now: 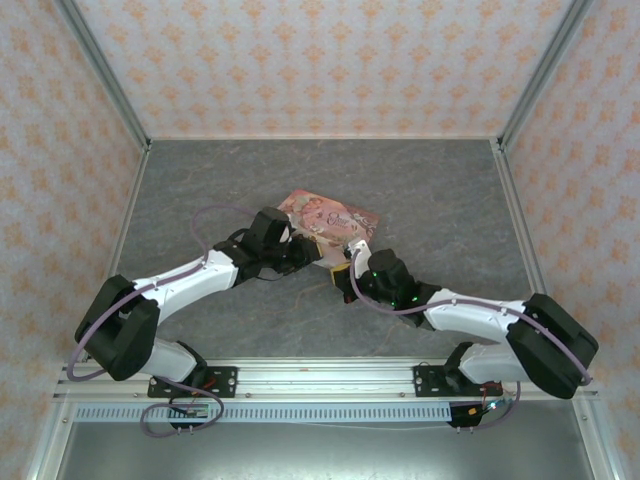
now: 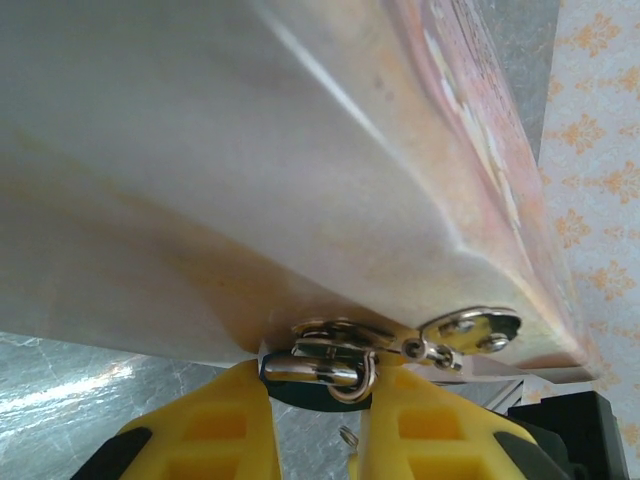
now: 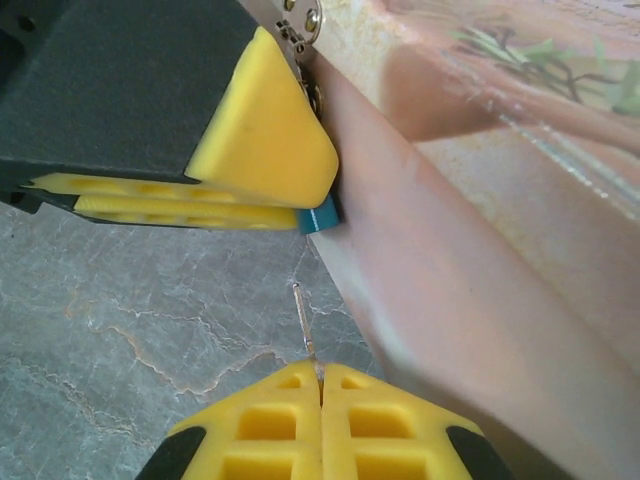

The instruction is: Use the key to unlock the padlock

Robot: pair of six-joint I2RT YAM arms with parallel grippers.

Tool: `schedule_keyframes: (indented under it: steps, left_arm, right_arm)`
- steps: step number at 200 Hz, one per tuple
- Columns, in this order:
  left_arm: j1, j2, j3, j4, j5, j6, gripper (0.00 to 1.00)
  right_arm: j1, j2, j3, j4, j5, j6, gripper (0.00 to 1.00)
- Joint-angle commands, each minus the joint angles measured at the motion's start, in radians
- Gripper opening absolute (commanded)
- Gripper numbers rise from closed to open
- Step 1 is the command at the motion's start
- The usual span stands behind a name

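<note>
In the right wrist view, the right gripper sits at the bottom edge of the frame. Its two yellow fingers are pressed together with no gap, pinching the lower end of the key, a thin silvery sliver that points up the frame. The key's tip stops short of the padlock, with bare grey counter showing between them.

The padlock is a small teal block beyond that tip, held against the pale side wall of the pink tin. The left gripper has closed on it. In the left wrist view the teal body is squeezed between the two yellow fingers at the bottom centre of the frame. Its shackle rises from the body into the shiny metal clasp on the tin's edge.

In the top view both grippers meet near the middle of the frame, at the near edge of the tin. The left arm reaches in from the lower left and the right arm from the lower right. The tin lies at a slant with its illustrated lid facing up. Past it, open counter runs to the patterned back wall.
</note>
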Motion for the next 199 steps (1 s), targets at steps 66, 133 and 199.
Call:
schedule_keyframes:
  steps: [66,133,199]
  left_arm:
    - [-0.015,-0.033,0.059,-0.014,0.029,-0.022,0.19]
    - [-0.016,-0.030,0.063,-0.014,0.030,-0.021,0.19]
    - [-0.019,-0.025,0.062,-0.010,0.029,-0.023,0.19]
  right_arm:
    - [0.005,0.059,0.003,0.107,0.022,-0.011,0.00]
    - [0.005,0.068,-0.003,0.141,0.038,-0.004,0.00]
    - [0.005,0.099,0.012,0.143,0.036,-0.001,0.00]
